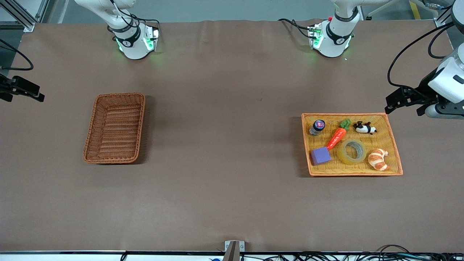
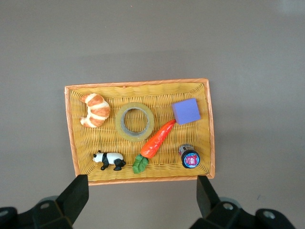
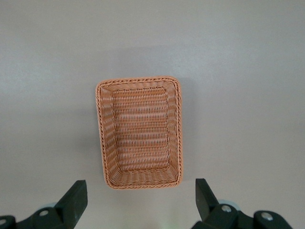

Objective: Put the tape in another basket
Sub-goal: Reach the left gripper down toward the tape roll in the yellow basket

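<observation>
The tape [image 1: 351,151] lies flat in the yellow-orange tray [image 1: 357,174] at the left arm's end of the table. In the left wrist view the tape [image 2: 135,121] sits between a croissant and a purple cube. The reddish-brown basket [image 1: 115,127] stands empty toward the right arm's end, and also shows in the right wrist view [image 3: 139,132]. My left gripper [image 1: 404,101] hangs open and empty high over the table just off the tray's rim [image 2: 141,193]. My right gripper [image 1: 21,92] hangs open and empty, high near the table's end, off the basket's rim [image 3: 141,193].
In the tray with the tape lie a croissant [image 1: 378,159], a toy panda [image 1: 365,127], a carrot [image 1: 338,136], a purple cube [image 1: 320,156] and a small dark-capped bottle [image 1: 317,127]. The carrot's tip and the cube lie close beside the tape. Brown table between basket and tray.
</observation>
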Tool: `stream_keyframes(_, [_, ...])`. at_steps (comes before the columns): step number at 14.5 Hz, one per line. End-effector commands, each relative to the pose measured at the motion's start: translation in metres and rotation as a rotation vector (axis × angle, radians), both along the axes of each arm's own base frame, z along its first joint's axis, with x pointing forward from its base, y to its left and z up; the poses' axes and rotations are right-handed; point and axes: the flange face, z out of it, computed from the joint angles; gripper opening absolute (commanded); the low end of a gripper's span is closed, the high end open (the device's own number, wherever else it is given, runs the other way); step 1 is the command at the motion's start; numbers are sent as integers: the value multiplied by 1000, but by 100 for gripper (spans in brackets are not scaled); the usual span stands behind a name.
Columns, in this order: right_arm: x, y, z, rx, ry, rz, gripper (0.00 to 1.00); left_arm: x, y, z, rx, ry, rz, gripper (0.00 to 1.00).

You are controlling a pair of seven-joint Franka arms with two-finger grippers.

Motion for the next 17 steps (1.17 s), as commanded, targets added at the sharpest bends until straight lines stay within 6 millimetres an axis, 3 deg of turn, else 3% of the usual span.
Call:
stream_keyframes(1, [-4, 0, 4, 7, -8, -5, 100, -1, -4, 3, 13, -6, 0, 100])
stream_keyframes(6, [-4, 0, 4, 7, -9, -5, 100, 0, 1, -1, 5, 3, 1, 99])
stream_keyframes(11, [-4, 0, 4, 7, -8, -5, 100, 11, 3, -30, 7, 51, 2, 100])
stream_keyframes(13, [-4, 0, 4, 7, -8, -5, 100, 16, 12, -53, 6, 57, 17, 100])
stream_keyframes(16, [-4, 0, 4, 7, -9, -5, 100, 13, 40, -116, 6, 69, 66, 100])
stream_keyframes(17, [-5, 0, 4, 7, -6, -5, 100, 15, 41, -134, 6, 57, 63, 100])
